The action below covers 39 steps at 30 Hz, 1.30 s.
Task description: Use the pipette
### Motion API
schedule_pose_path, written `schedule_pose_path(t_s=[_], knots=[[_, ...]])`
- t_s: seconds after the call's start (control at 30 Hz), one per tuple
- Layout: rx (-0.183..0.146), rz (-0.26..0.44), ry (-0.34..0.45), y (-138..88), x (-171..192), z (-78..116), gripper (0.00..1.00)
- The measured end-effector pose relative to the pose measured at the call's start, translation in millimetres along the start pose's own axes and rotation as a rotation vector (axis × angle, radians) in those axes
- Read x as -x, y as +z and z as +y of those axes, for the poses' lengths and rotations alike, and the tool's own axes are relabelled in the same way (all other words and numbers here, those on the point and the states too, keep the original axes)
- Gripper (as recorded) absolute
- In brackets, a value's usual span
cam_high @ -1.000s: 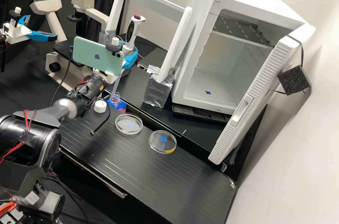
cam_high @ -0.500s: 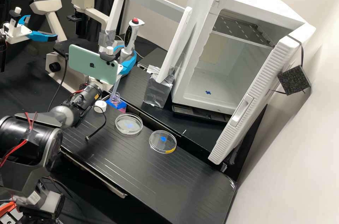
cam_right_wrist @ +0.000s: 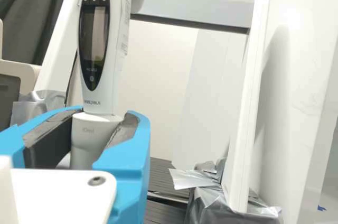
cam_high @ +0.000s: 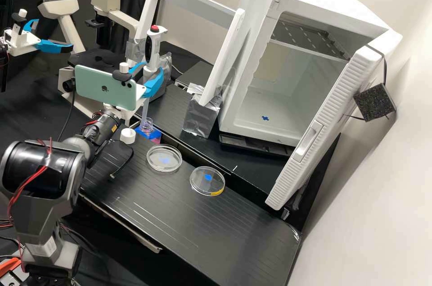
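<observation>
Two clear petri dishes, the nearer (cam_high: 207, 181) and the farther (cam_high: 164, 160), lie well to the right of the pipette line on your near side. Next comes the white cap (cam_high: 128, 136), just left of the open bottle (cam_high: 146, 128). Above that bottle your gripper (cam_high: 153, 69) has its blue fingers (cam_right_wrist: 124, 155) pinching the pipette (cam_high: 153, 47) round its lower body, handle above them, clear tip (cam_high: 145, 109) below. The long axis runs close to upright, and the tip's end appears inside the bottle's mouth. You'd likely lift along that axis; swinging right first could drag the neck. Farther off stands the white frame (cam_high: 193, 0).
</observation>
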Motion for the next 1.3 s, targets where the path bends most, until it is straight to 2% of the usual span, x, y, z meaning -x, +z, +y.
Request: schedule_pose_path(t_s=[0.27,0.57,1.1,1.3], knots=[[0.009,-0.009,-0.007,4,3,-3.2,0.00],[0.026,-0.063,-0.031,17,4,-10.6,0.00],[0.024,-0.076,-0.029,20,3,-10.5,0.00],[0.012,-0.059,-0.002,15,5,-1.4,0.00]])
